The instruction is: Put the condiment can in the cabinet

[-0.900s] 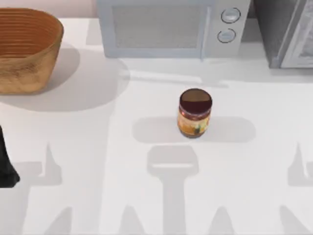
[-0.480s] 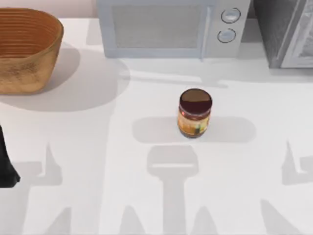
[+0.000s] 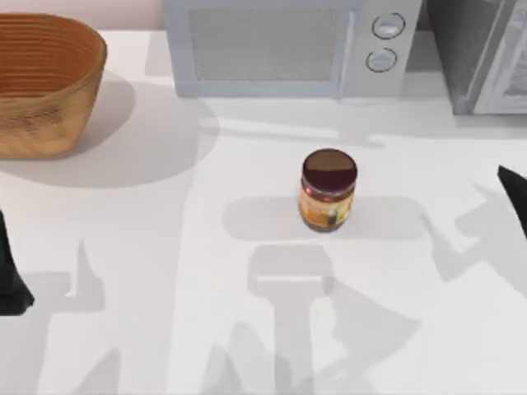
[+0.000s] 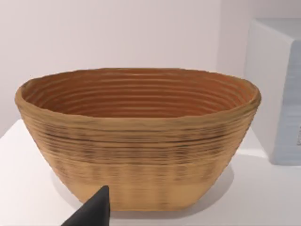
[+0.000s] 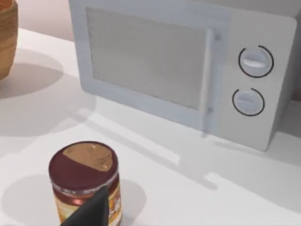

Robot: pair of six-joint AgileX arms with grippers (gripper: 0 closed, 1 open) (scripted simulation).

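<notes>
We see the condiment can [image 3: 328, 190] upright mid-table. Our right gripper [image 3: 515, 193] enters at the right edge; finger state probably indeterminable. Left gripper [image 3: 10, 276] parked left.

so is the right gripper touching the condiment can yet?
Apart. In the top view bare table separates the right gripper, at the right edge, from the upright condiment can.

A: Where's the condiment can [image 3: 328, 189]?
B: Upright mid-table [image 3: 165, 214], in front of the microwave [image 3: 284, 45], well apart from it.
A: Cabinet [image 3: 478, 53]?
B: Back right corner, just beside the microwave's right side.
A: Basket [image 3: 45, 82]?
B: Back left, left of the microwave.
A: Arms?
B: Left gripper [image 3: 10, 276] at left edge, right gripper [image 3: 515, 193] at right edge, right of the can.
</notes>
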